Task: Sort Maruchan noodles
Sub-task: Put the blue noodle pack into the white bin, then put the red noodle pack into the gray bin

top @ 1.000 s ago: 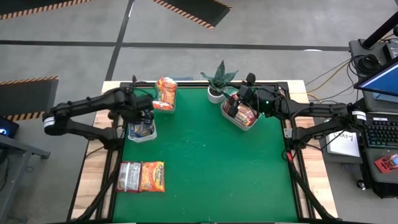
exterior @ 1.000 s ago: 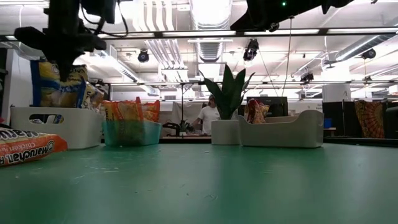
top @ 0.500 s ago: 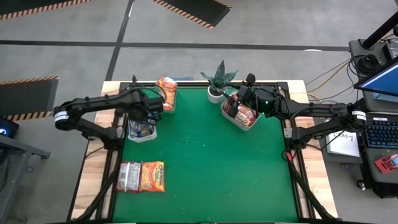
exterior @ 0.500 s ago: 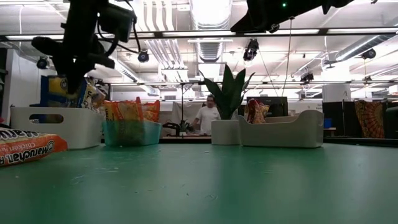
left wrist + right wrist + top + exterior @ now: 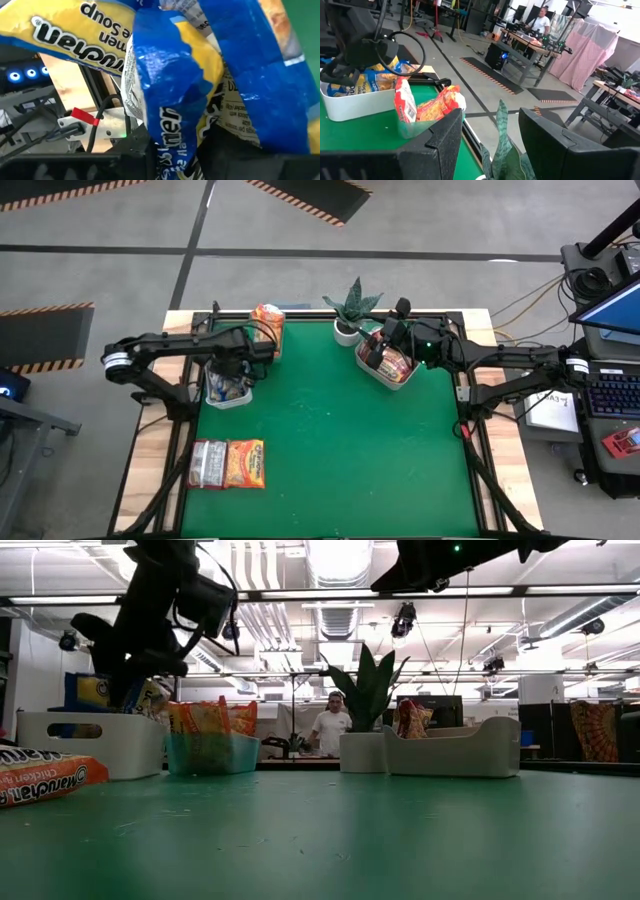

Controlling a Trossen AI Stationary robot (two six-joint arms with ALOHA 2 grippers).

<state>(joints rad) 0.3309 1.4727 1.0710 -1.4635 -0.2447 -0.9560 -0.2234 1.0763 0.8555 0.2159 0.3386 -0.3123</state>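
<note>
The left gripper [image 5: 240,370] is positioned over the white bin [image 5: 226,401] at the table's left edge, right at the yellow-and-blue packets [image 5: 226,385] standing in it. In the left wrist view the yellow-and-blue packets [image 5: 200,95] fill the frame and sit against the dark fingers [image 5: 235,155]; the jaws are slightly parted and opening, not clamped on a packet. In the low view the arm is seen above the white bin [image 5: 90,745].

The right gripper [image 5: 378,345] is held above the white bin [image 5: 392,378] beside the potted plant [image 5: 350,310], where red/pink packets [image 5: 395,363] are stacked. Its fingers [image 5: 440,137] are seen spread apart, nothing between them.

Orange packets [image 5: 266,328] are standing in the clear-teal bin [image 5: 210,752] at the back edge. 2 packets are lying flat at the front left: a silvery-grey packet [image 5: 207,463] touching an orange packet [image 5: 245,463]
</note>
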